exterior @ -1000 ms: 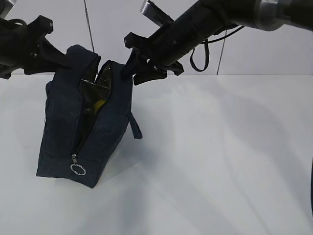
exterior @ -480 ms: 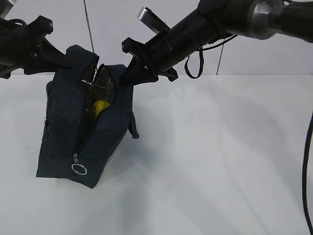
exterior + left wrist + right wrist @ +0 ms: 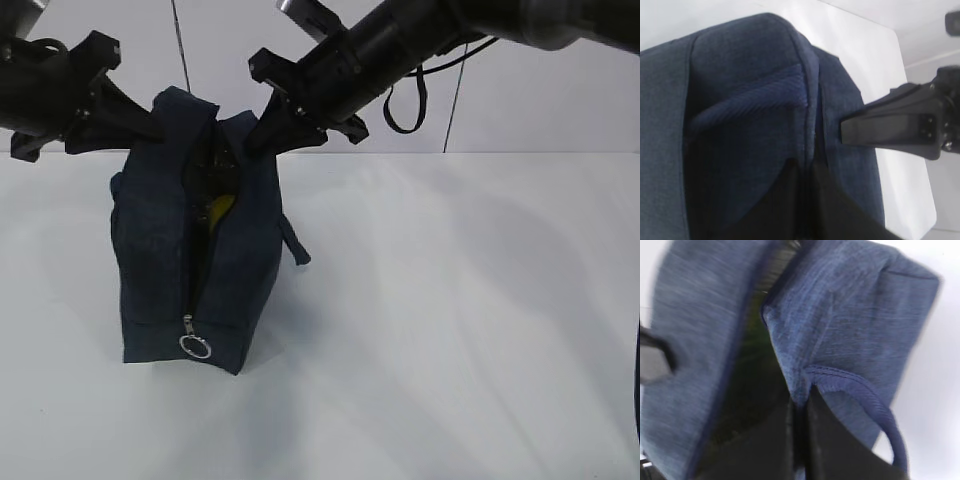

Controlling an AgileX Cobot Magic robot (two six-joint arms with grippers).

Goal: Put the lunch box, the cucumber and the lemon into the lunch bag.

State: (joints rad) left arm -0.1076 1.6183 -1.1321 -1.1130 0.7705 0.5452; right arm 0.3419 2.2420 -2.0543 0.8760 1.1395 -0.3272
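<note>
So at the left of the exterior view, the left gripper (image 3: 150, 122) is clamped on the bag's (image 3: 160, 260) upper left edge, same as a second ago. The bag itself stands left of centre on the table (image 3: 450, 320), and it's shifted a bit to the right and straightened up: before, it leaned and gaped wide with the shiny lining showing; now the two sides are pulled close and only a narrow dark slit runs down to the ring pull (image 3: 195, 347).

Through that slit you can still spot a sliver of yellow, the lemon (image 3: 221, 206), inside the bag. Can't make out the box or cucumber; neither is on the table, so my guess is they're in there too.

Moving right, the right gripper (image 3: 262, 130) was spread open a second ago and has now pinched shut on the bag's right top edge, just above the strap (image 3: 296, 243).

Looks like packing's done and they're lining it up for zipping.
</note>
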